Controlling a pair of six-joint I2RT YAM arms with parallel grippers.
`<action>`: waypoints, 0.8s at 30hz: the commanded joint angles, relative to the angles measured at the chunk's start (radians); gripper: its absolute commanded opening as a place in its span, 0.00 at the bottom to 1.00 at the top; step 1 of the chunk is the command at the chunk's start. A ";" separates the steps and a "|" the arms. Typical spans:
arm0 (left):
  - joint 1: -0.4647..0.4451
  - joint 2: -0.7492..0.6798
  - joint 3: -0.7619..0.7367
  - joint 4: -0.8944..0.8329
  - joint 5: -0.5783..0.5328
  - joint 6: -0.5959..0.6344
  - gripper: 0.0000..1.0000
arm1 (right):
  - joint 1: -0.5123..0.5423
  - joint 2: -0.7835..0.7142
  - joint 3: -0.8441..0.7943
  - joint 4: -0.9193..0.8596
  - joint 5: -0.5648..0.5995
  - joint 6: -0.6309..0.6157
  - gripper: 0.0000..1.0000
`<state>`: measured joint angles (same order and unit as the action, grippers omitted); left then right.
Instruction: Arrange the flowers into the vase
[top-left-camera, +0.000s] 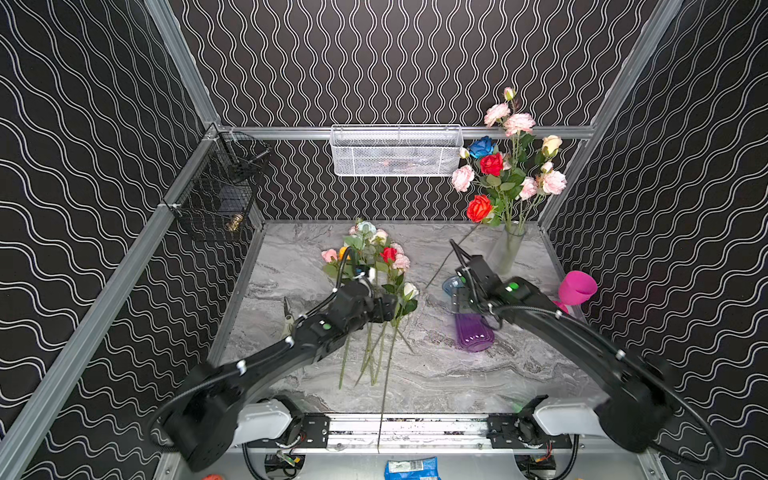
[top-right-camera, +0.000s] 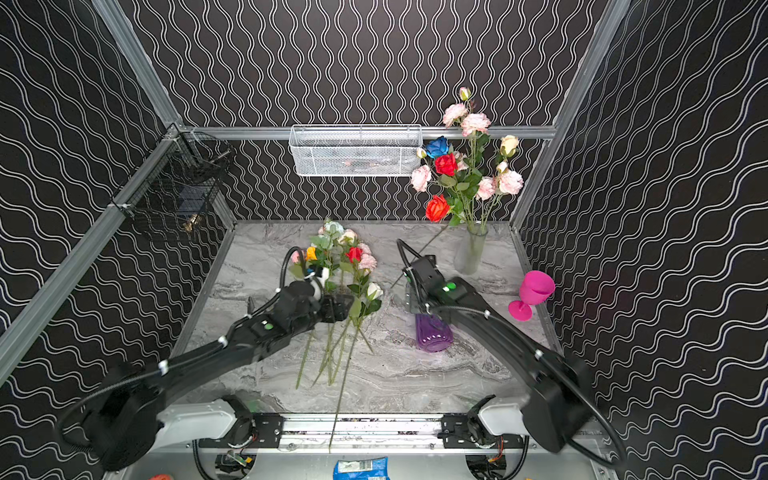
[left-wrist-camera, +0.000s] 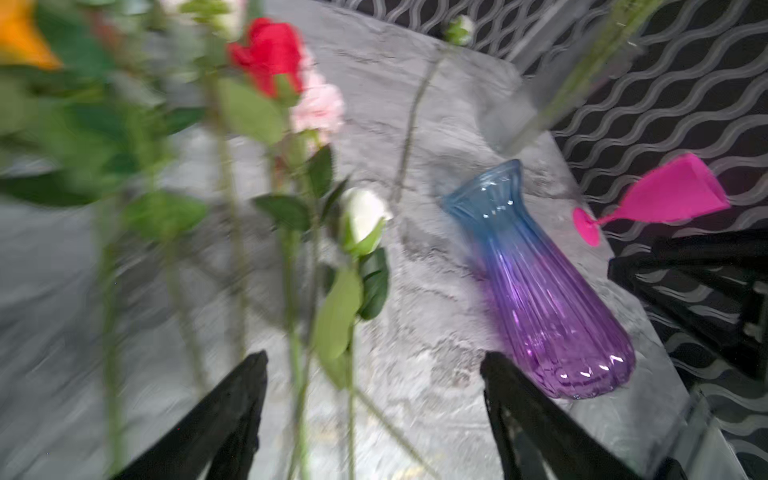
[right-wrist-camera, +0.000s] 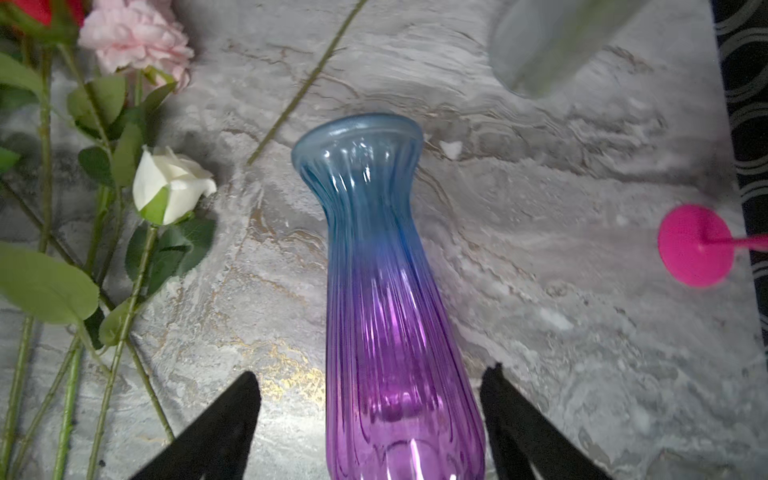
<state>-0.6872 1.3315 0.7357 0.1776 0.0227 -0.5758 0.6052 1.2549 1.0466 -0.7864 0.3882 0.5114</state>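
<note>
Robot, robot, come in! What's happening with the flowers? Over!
Left gripper open over loose flowers. Right gripper open, jaws either side of purple vase. Frosted vase holds a bunch. Pink goblet off to the side, nothing blocking.

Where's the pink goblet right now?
In both top views the pink goblet stands at the right edge of the table, right of the purple vase and nearer the camera than the clear vase holding flowers.

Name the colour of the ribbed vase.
The ribbed vase is blue at the rim, purple below; right wrist view shows it best.
</note>
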 joint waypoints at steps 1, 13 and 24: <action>0.022 0.131 0.064 0.261 0.214 0.043 0.82 | -0.038 -0.126 -0.148 0.056 0.021 0.181 0.92; 0.041 0.340 0.190 0.317 0.408 0.037 0.75 | -0.255 0.045 -0.239 0.242 -0.230 -0.013 0.92; 0.049 0.355 0.195 0.305 0.466 0.073 0.75 | -0.249 0.228 -0.144 0.288 -0.393 -0.180 0.87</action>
<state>-0.6441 1.6913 0.9237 0.4725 0.4526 -0.5430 0.3470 1.4521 0.8913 -0.4999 0.1085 0.4026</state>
